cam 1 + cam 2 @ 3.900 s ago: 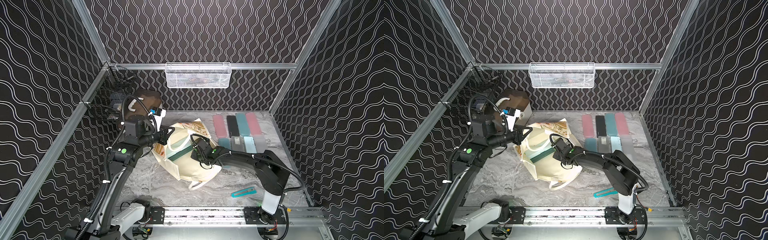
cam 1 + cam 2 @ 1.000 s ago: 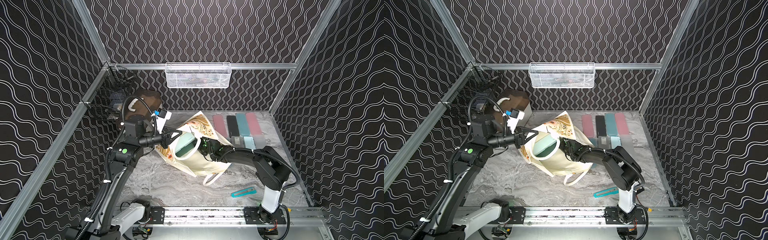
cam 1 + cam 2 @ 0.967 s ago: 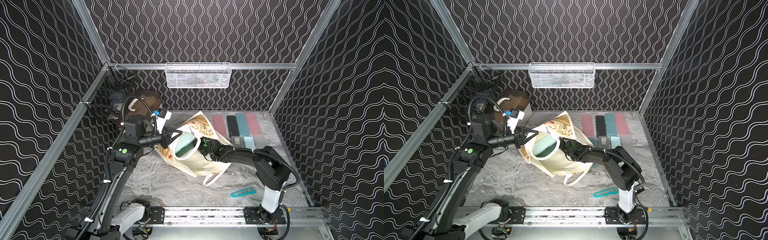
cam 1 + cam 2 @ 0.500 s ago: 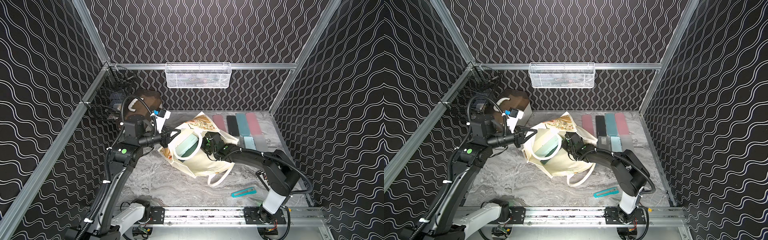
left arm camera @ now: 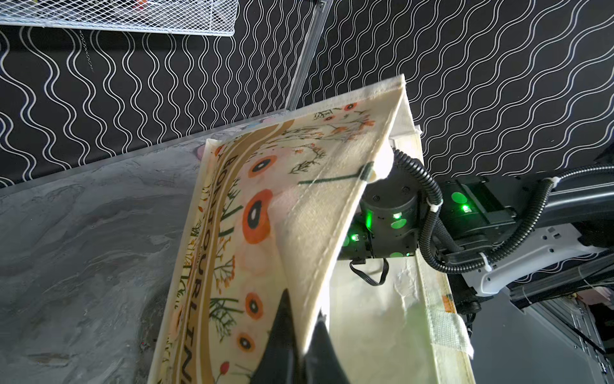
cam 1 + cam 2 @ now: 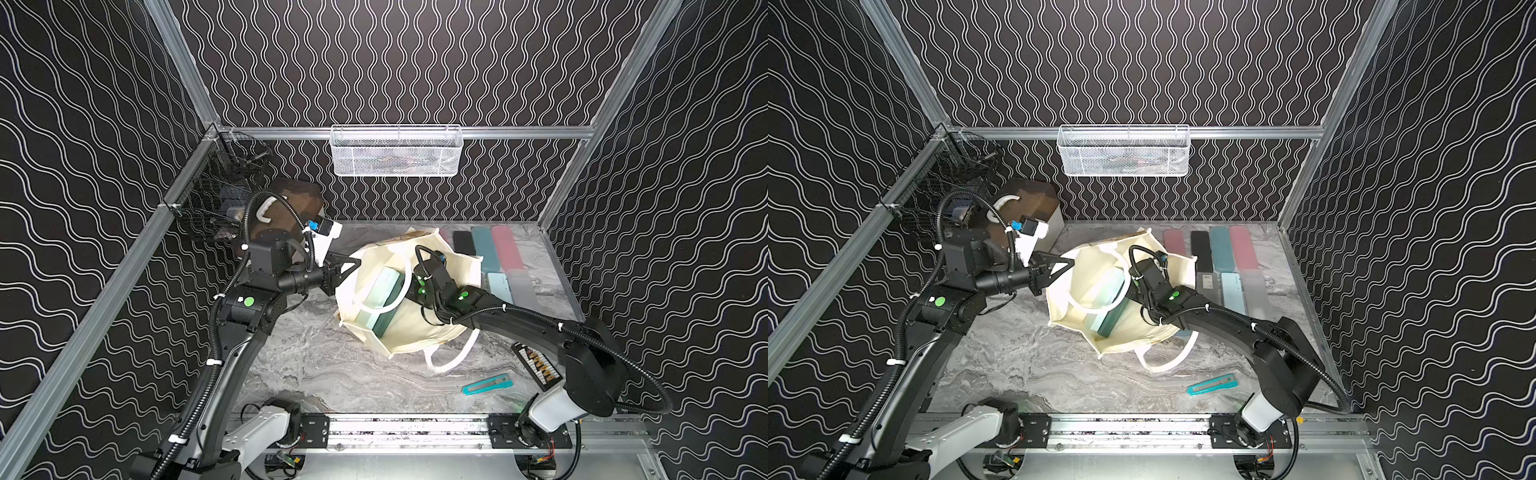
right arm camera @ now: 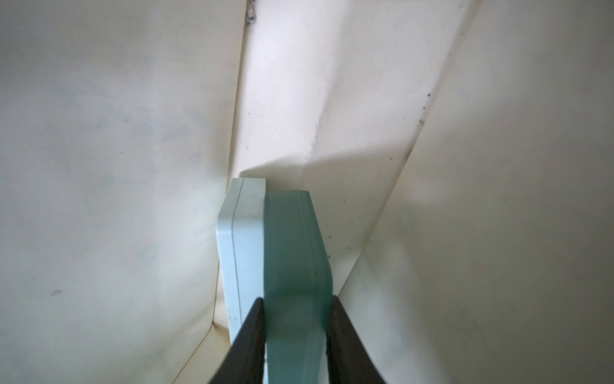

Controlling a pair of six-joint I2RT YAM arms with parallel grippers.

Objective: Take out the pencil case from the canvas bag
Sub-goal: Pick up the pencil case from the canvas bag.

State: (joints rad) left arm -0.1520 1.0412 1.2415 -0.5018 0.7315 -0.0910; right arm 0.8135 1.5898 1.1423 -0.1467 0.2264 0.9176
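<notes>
Now: right gripper [image 7: 295, 301] is inside the canvas bag [image 6: 411, 334]. Its jaws are partly closed and press both broad faces of the dark teal pencil case [image 7: 292, 239], which stands against a paler case [image 7: 241, 232]. Left gripper [image 5: 304, 311] is pinched tight on the bag's printed rim, holding the mouth open.

Step in hand: draw the case straight back along its length, grip firm, without dragging its neighbour.

Obstacle: a loop handle [image 6: 382, 309] lies across the mouth over both cases.

Outside the bag: a row of cases [image 6: 484, 253] just beside it, and a teal cutter [image 6: 486, 384] nearer my base.
</notes>
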